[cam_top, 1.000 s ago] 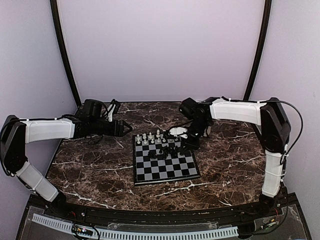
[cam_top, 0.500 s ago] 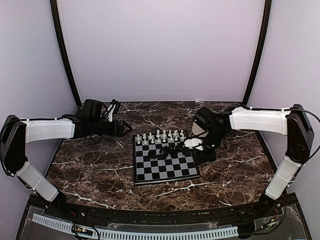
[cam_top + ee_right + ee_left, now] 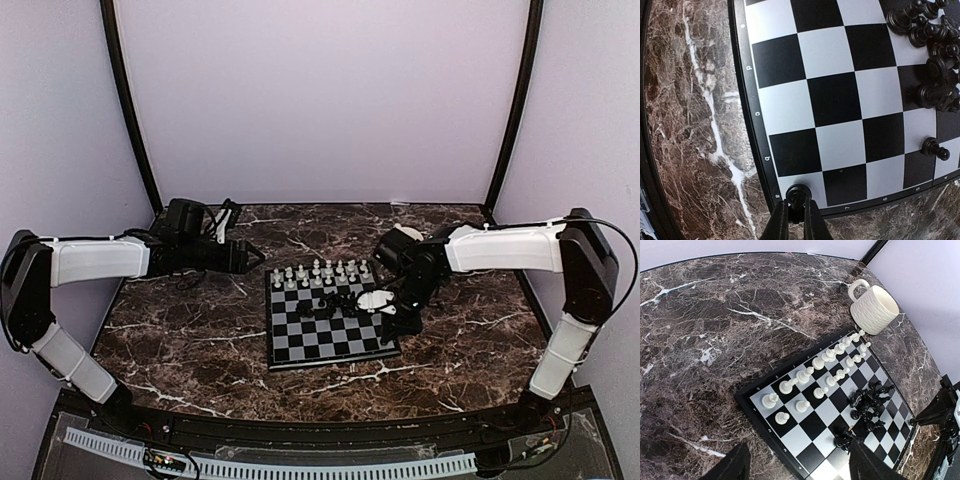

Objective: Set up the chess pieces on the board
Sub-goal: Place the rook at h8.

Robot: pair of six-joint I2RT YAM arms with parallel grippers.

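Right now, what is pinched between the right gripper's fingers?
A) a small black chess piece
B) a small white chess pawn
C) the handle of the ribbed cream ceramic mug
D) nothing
A: in the right wrist view the right gripper is closed on a small black chess piece at a corner square of the black-and-grey checkered chessboard.

One black piece (image 3: 799, 194) stood pinched between the right jaws on a corner square of the checkered board (image 3: 835, 100). Other black pieces (image 3: 935, 65) clustered farther off. The white pieces (image 3: 817, 362) stood upright in two rows along the edge opposite the jaws.
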